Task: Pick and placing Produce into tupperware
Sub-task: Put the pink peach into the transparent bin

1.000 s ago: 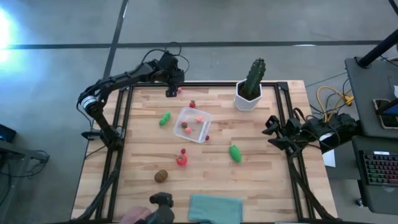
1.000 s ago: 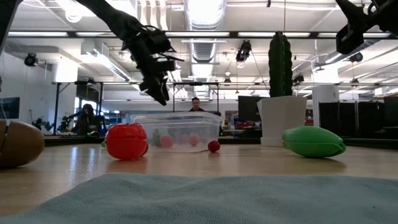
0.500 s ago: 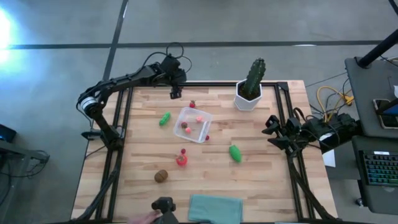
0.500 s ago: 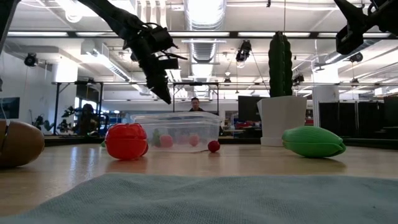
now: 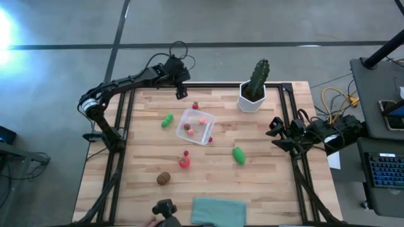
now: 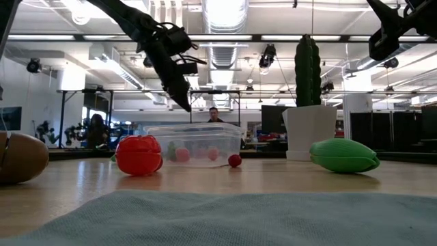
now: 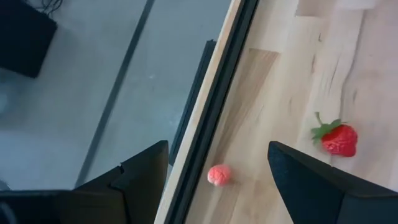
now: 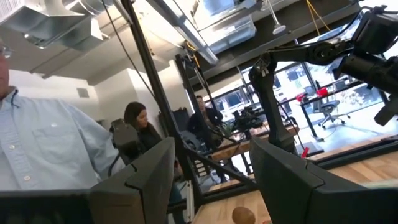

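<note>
My left gripper point(image 5: 182, 94) hangs over the far left edge of the pale wooden slatted table point(image 5: 271, 189), fingers spread apart with nothing between them. In my left wrist view a tiny pink raspberry-like piece point(image 7: 218, 175) lies right at the table's black edge rail, and a small red strawberry with a green top point(image 7: 338, 138) lies nearby on the wood. The clear square plastic tupperware point(image 5: 196, 126) sits mid-table with a few small pink and red pieces inside. A green oblong piece point(image 5: 167, 120) lies left of it, another green oblong piece point(image 5: 238, 155) to its near right, a red tomato-like piece point(image 5: 184, 162) nearer, and a brown round kiwi point(image 5: 164, 178) nearer still. My right gripper point(image 5: 278, 133) waits at the right edge, fingers apart and empty.
</note>
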Action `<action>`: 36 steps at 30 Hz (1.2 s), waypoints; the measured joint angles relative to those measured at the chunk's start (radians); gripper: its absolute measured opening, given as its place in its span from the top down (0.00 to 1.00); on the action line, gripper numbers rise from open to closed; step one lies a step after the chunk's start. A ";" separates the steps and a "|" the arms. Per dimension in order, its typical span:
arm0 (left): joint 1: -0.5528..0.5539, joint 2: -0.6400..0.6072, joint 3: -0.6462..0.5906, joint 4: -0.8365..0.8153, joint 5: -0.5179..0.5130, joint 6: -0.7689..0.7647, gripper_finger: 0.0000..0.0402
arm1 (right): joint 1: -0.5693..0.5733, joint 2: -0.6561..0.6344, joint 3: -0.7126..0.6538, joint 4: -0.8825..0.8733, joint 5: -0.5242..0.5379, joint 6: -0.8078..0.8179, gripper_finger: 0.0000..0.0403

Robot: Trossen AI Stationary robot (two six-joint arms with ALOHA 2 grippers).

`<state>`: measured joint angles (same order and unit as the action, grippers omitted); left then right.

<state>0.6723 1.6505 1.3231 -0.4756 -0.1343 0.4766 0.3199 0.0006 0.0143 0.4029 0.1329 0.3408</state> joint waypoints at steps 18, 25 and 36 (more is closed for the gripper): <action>0.082 0.072 0.048 -0.281 0.129 -0.242 0.35 | 0.000 0.002 0.000 0.004 0.024 0.008 0.50; 0.128 0.223 0.266 -0.350 0.189 -0.462 0.35 | 0.000 0.000 0.000 0.003 0.026 0.008 0.50; 0.139 0.470 0.470 -0.565 0.188 -0.568 0.35 | 0.000 0.002 0.000 -0.002 0.026 0.019 0.50</action>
<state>0.8113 2.1202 1.7930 -1.0408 0.0537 -0.0918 0.3199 0.0025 0.0147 0.4007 0.1589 0.3597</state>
